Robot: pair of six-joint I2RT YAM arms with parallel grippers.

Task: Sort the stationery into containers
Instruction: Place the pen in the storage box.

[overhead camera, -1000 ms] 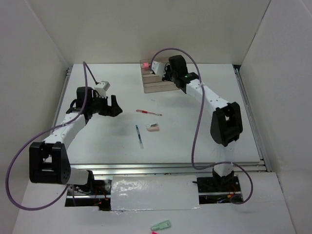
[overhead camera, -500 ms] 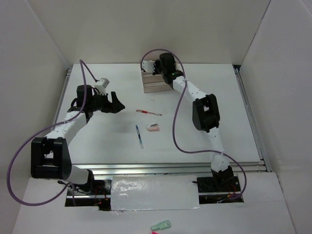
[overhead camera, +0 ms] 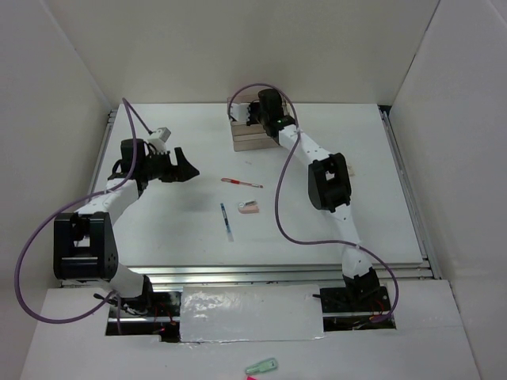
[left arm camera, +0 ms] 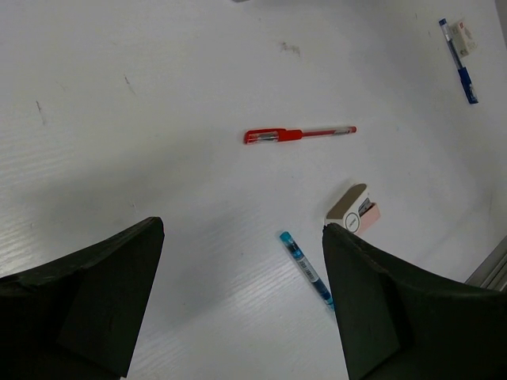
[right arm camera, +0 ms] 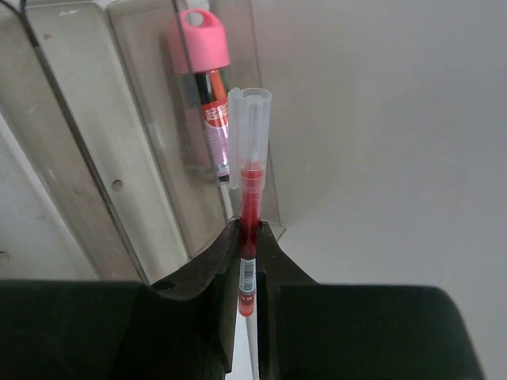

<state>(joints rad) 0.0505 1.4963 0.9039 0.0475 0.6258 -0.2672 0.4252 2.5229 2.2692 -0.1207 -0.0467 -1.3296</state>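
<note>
Top view. Table (overhead camera: 174, 229): a metal rail (overhead camera: 277, 273) runs along the 6 o'clock edge, with more rails at 3 and 9. White walls stand close on three sides.

Organiser (overhead camera: 255, 141) sits at 12 o'clock, near the far edge. Right gripper (right arm camera: 248, 236) is over it, clenched on the held red pen (right arm camera: 251, 186). The pen's clear-capped end lies across the organiser's outermost wall; inside or outside, cannot tell.

Left gripper (overhead camera: 185, 166) is at 9 o'clock, jaws spread wide with nothing between them. Broad white tabletop separates it from the centre cluster:
- loose red pen (overhead camera: 242, 183)
- pink-and-white mini stapler at its 6
- blue pen (overhead camera: 226, 220) at the stapler's 8, all three apart

Left wrist view, 1 o'clock: second blue pen (left arm camera: 459, 62) just beside a white eraser (left arm camera: 462, 33).

Writing: a barcode strip on the held pen's barrel, and a printed label on the pink-capped stick (right arm camera: 207, 87) lying in an organiser compartment. Neither is readable.
</note>
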